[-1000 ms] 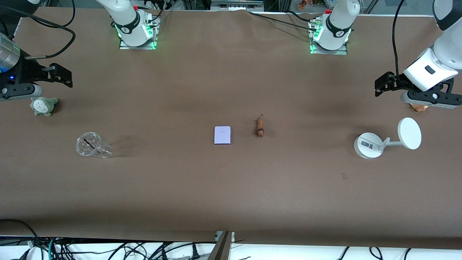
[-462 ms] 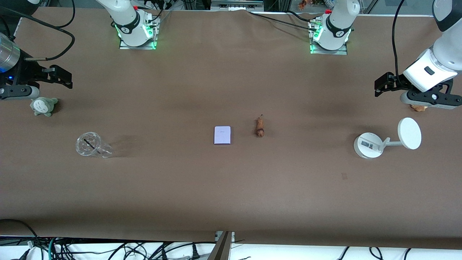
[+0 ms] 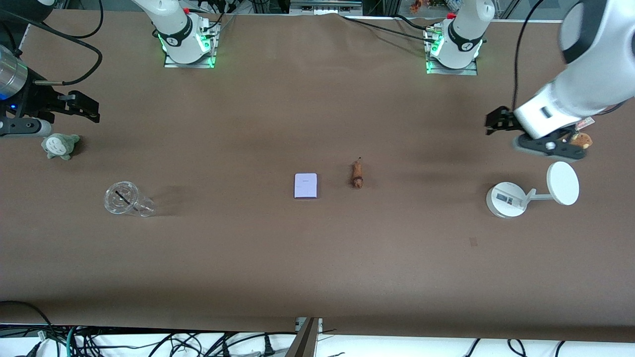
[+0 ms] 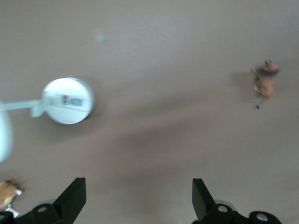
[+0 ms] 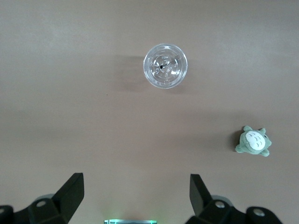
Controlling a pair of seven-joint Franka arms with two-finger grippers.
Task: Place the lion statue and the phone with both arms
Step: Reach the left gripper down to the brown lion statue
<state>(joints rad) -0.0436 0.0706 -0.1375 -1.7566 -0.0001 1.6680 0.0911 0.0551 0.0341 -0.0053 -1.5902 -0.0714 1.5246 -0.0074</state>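
At the table's middle lies the lion statue (image 3: 357, 175), tail pointing to twelve o'clock toward my bases, with the pale-lavender phone (image 3: 305, 185) flat just beside it at its nine o'clock, the two apart. Out at three o'clock my left gripper (image 3: 496, 122) hangs with fingers spread and empty over bare table near the white round-based stand (image 3: 506, 199) and a small brown plush (image 3: 580, 139). At nine o'clock my right gripper (image 3: 82, 104) hovers wide open above the grey-green plush (image 3: 59, 146), the clear plastic cup (image 3: 126, 199) nearer the front camera.

high front camera faces the bases; wrist cameras look down at table (image 3: 317, 258).
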